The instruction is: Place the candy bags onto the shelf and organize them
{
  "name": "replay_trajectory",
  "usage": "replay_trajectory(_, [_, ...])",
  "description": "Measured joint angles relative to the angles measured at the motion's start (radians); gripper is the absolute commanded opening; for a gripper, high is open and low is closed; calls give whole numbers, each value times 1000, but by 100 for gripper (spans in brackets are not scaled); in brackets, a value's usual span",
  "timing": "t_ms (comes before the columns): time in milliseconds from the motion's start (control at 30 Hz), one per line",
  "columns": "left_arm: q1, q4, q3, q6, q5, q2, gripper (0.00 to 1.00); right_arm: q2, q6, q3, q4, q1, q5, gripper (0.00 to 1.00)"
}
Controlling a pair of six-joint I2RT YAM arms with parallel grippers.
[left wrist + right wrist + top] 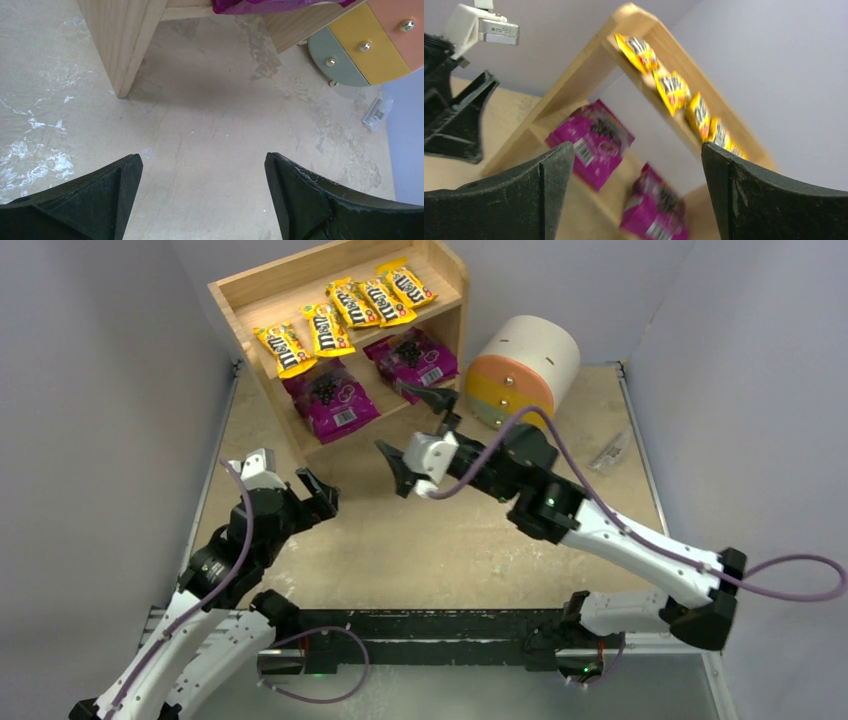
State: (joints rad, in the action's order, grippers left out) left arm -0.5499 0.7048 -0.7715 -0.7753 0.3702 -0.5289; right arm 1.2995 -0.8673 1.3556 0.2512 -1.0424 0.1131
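Top external shows 5 yellow packets (327, 328), 2 bags (331, 398).

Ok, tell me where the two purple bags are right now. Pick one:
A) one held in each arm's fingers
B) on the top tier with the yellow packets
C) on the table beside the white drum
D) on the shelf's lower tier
D: both purple bags lie side by side on the lower tier of the shelf, below the row of yellow packets.
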Motion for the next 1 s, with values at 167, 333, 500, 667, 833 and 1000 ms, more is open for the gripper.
replay_trajectory(167, [0, -30, 24, 0, -11, -27, 100, -219, 370, -280, 102, 1, -233, 99])
replay_trajectory(333, [0, -55, 31, 0, -14, -69, 100, -237, 748, -446, 48, 48, -524, 99])
replay_trajectory(500, [0, -61, 37, -1, -7, -102, 100, -187, 1151, -562, -140, 310, -564, 99])
replay_trajectory(667, [0, -56, 55, -19, 19, -108, 100, -225, 1333, -694, -196, 397, -615, 99])
replay_trajectory(833, [0, -51, 79, -47, 44, -106, 100, -277, 1392, -709, -193, 407, -653, 99])
replay_trajectory(1000, [0, -48, 83, -60, 66, -107, 100, -315, 1395, -713, -164, 408, -669, 99])
